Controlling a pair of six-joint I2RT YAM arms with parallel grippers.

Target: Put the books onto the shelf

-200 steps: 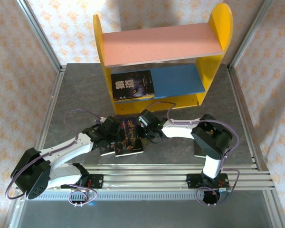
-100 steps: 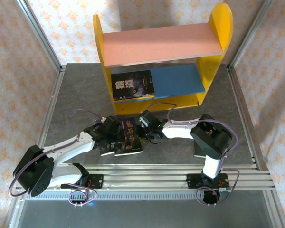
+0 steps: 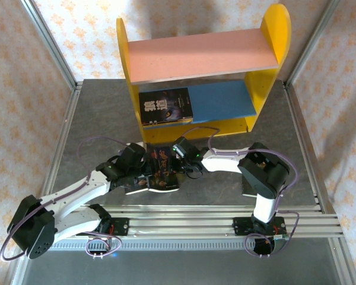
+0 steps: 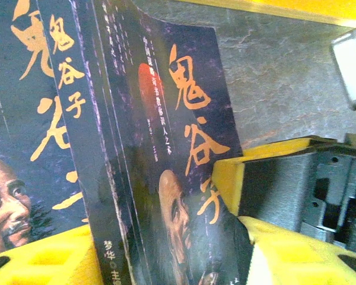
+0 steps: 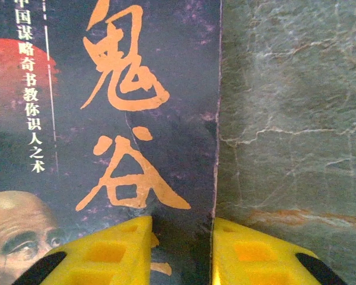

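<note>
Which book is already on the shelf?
The dark book lying flat on the left of the shelf's blue lower board. Two other books are on the table between the two arms, and another is on the table under the right arm.

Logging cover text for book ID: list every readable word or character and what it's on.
"鬼谷子": cover of the lifted book, large orange characters; same on its spine.
"中国谋略奇书教你识人之术": small column on that cover, right wrist view.
"狼道": the book on the shelf, likely; small.
Other fine print: too blurred.

Both pincers meet at the books (image 3: 160, 172) before the shelf (image 3: 202, 77).
</note>
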